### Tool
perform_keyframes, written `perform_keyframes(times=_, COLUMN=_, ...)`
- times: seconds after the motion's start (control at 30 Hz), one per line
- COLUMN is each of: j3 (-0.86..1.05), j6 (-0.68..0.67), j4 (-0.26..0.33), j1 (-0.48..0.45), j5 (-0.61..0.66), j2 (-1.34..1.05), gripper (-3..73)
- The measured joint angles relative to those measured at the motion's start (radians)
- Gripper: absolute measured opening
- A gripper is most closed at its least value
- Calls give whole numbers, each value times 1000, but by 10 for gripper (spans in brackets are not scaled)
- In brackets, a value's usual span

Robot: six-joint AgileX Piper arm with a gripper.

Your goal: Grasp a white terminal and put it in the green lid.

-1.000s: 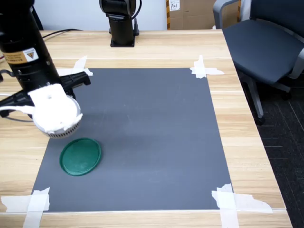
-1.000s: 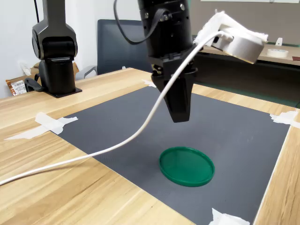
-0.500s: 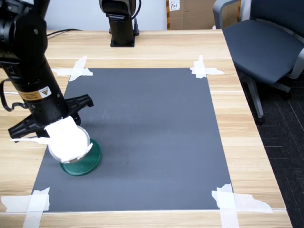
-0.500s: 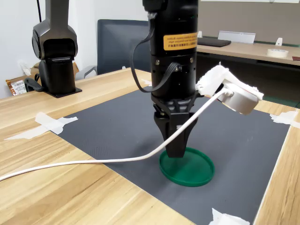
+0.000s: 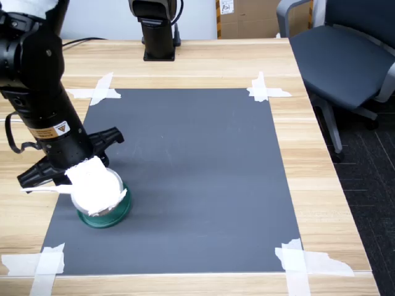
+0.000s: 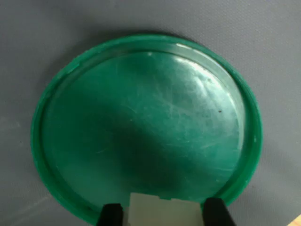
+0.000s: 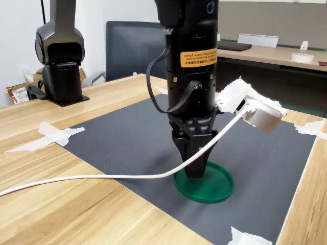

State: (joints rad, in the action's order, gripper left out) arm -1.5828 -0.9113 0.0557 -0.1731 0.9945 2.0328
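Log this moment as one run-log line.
phase: placing | gripper: shut on small white plastic terminal, low over round dark green plastic lid | lid: on grey mat | release: not yet

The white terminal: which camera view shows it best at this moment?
The wrist view shows it best: the white terminal sits between the gripper fingers, just above the green lid. In both exterior views the terminal is hidden behind the gripper and the wrist camera; only the lid shows.
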Motion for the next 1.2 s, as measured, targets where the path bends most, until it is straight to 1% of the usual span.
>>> perform_keyframes(times=0.03, j3=0, j6=-4, j4=4, j1=0, j5=0, j2=0, gripper=333)
perform_keyframes(times=0.2, j3=-1, j6=-14, j4=37, j1=0, j5=-1, j2=1, gripper=474)
perform_keyframes(times=0.27, j3=-1, j6=-16, j4=54, j1=0, j5=-1, j2=1, gripper=502)
perform_keyframes(times=0.47, j3=-1, j6=-17, j4=71, j1=0, j5=0, j2=-11, gripper=517)
perform_keyframes(times=0.63, j3=-1, j6=-17, j4=120, j1=0, j5=-17, j2=-87, gripper=517)
perform_keyframes(times=0.73, j3=-1, j6=-17, j4=130, j1=0, j5=-21, j2=-142, gripper=514)
perform_keyframes(times=0.8, j3=8, j6=-17, j4=133, j1=0, j5=-31, j2=-177, gripper=486)
perform_keyframes(times=0.87, j3=29, j6=-17, j4=135, j1=0, j5=-57, j2=-211, gripper=428)
perform_keyframes(times=0.93, j3=58, j6=-12, j4=135, j1=0, j5=-87, j2=-242, gripper=340)
perform_keyframes(times=1.1, j3=155, j6=4, j4=138, j1=0, j5=-191, j2=-340, gripper=70)
perform_keyframes(times=1.13, j3=178, j6=5, j4=143, j1=0, j5=-214, j2=-362, gripper=32)
perform_keyframes(times=1.2, j3=219, j6=6, j4=152, j1=0, j5=-259, j2=-405, gripper=-3)
